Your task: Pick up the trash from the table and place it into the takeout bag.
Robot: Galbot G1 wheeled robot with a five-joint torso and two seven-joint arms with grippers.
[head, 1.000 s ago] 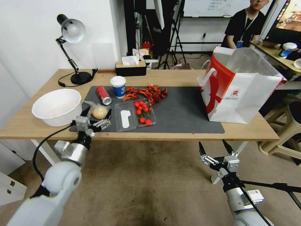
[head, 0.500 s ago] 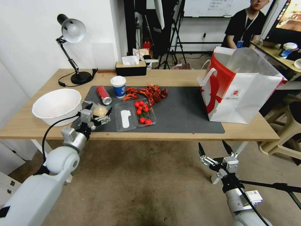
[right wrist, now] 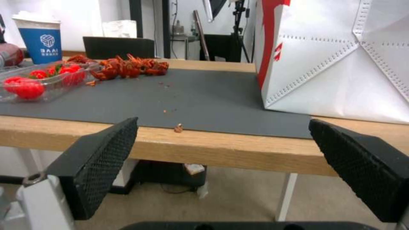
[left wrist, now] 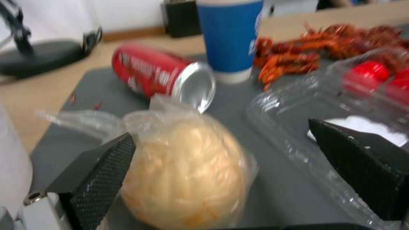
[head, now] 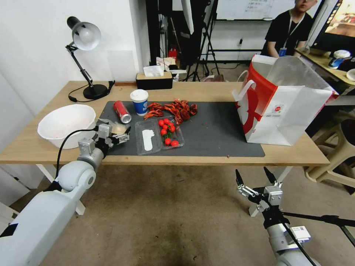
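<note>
Left gripper, jaws spread, straddles the bagged bun at the grey mat's left end, not clamped. Soda can lies just behind, paper cup upright beyond. Right gripper hangs released below the table edge w/ takeout bag above; bag interior hidden. Clear tray holds tomatoes.

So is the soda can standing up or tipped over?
Tipped over: the soda can lies on its side on the mat, silver end toward the bagged bun.
</note>
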